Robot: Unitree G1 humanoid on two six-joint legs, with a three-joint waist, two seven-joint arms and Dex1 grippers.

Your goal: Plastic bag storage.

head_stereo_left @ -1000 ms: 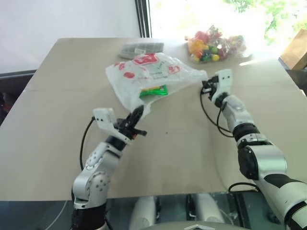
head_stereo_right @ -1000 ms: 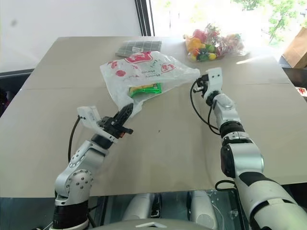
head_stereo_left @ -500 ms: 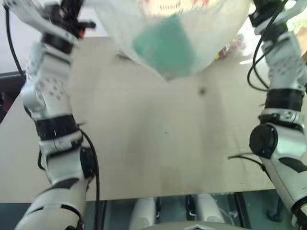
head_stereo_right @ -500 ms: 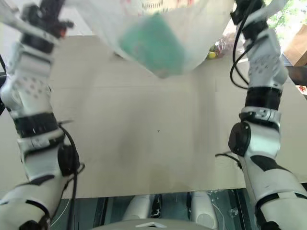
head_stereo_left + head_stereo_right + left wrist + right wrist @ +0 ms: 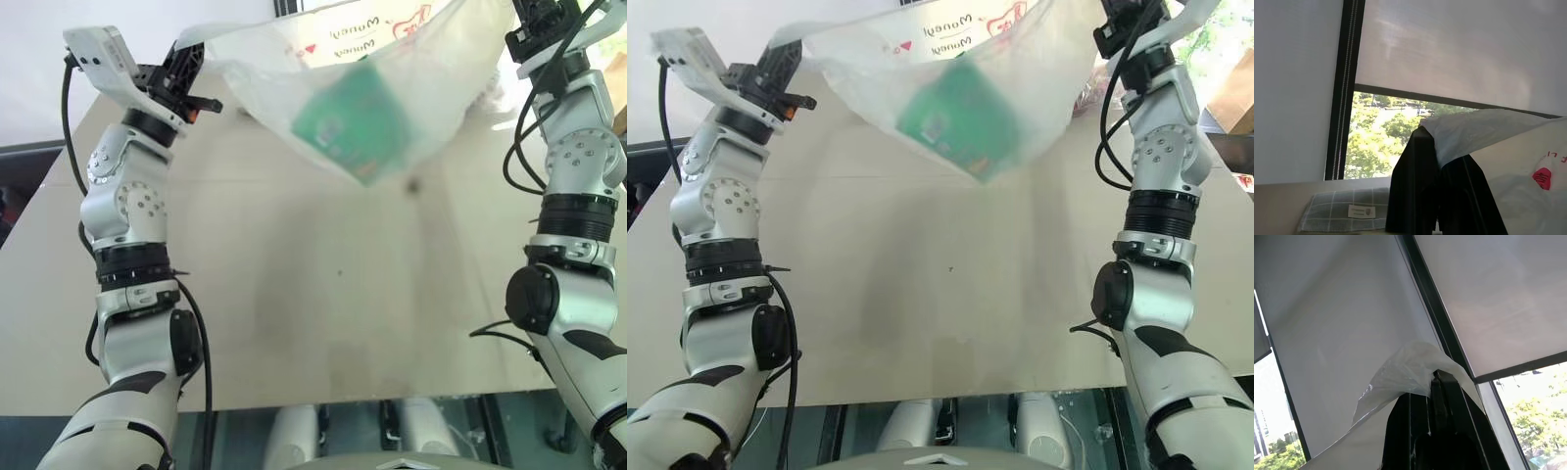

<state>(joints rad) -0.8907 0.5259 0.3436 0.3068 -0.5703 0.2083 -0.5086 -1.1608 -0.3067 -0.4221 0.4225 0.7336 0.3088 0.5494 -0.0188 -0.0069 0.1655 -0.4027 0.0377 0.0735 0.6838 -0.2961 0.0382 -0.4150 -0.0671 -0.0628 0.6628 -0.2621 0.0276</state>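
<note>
Plastic bag strung across the top of the frame, well above the table, hanging like a hammock between the two arms. Left gripper at upper left, clamped tight on one edge of the film, nothing else in the pinch; wrist view confirms it, thin white plastic draped over the closed black fingers. Right gripper at upper right, likewise closed hard on the opposite edge, film folded over its fingertips in its own wrist view. Long axis of the bag running side to side between the two grips, belly sagging down in the middle, green snack packet sitting tilted in that low point, seen through the plastic. So: bag lies inward and below from both sets of jaws, neither arm really nearer, load roughly centred. Probably the next bit depends on keeping both corners level, otherwise packet likely slides toward whichever side dips. Grey folded cloth lying on the far table edge by the window.
</note>
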